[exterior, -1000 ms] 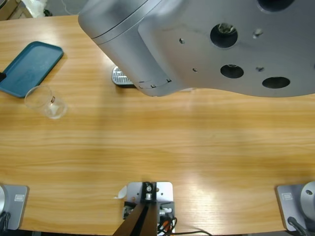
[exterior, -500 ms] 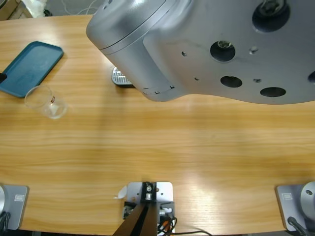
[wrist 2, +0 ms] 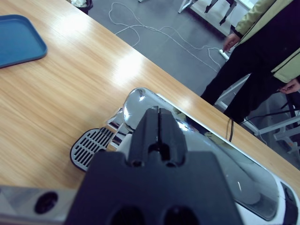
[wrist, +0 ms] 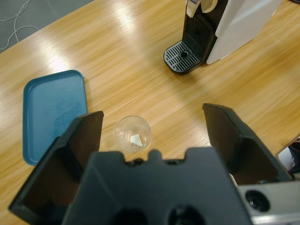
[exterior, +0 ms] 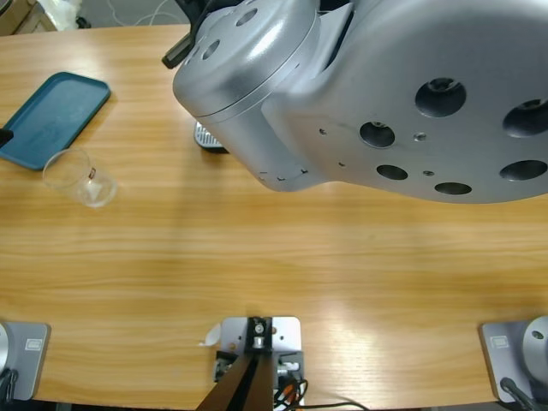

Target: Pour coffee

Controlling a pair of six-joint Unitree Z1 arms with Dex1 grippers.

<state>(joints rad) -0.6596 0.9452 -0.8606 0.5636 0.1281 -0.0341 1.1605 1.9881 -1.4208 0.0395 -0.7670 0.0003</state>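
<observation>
A small clear glass tumbler (exterior: 79,177) stands upright on the wooden table next to a blue tray (exterior: 51,116). It looks clear, and coffee is out of view. In the left wrist view my left gripper (wrist: 152,115) hangs open high above the tumbler (wrist: 132,133), which shows between the jaws. A black and white coffee machine (wrist: 213,28) stands beyond it, with its round drip grid (wrist: 183,56) bare. My right gripper (wrist 2: 159,124) is shut, just over the machine's chrome lid (wrist 2: 215,159). A large silver elbow (exterior: 385,94) hides most of the machine in the high view.
The blue tray (wrist: 54,110) lies flat near the table's left end. A person (wrist 2: 267,47) stands on the floor beyond the table's far edge, with cables there. The drip grid (exterior: 205,135) peeks out under the elbow. Bare wood stretches along the near side.
In the high view the silver elbow has swung right and turned, uncovering a black arm part at the top. The tumbler and tray have not moved.
</observation>
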